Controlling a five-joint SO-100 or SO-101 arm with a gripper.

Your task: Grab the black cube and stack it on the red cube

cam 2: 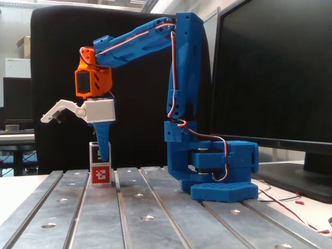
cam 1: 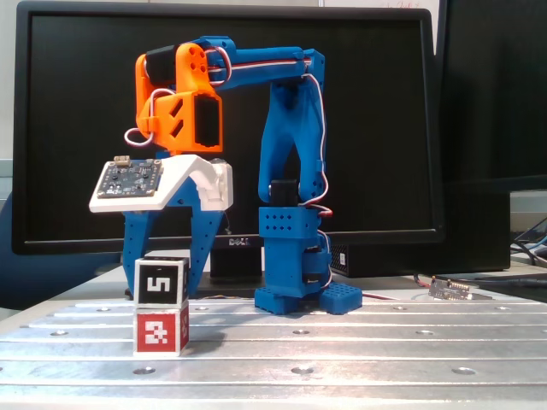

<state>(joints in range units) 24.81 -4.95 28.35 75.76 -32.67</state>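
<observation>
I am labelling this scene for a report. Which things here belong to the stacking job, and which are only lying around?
Belongs to the job:
- black cube, on top of the red one
- red cube, on the metal table
- gripper, jaws open on either side of the black cube

Only lying around:
- monitor behind the arm
- small circuit board with its wires, on the right in a fixed view

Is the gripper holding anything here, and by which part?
Nothing is clearly held. The gripper is open, fingers straddling the black cube, which already sits on the red cube.
</observation>
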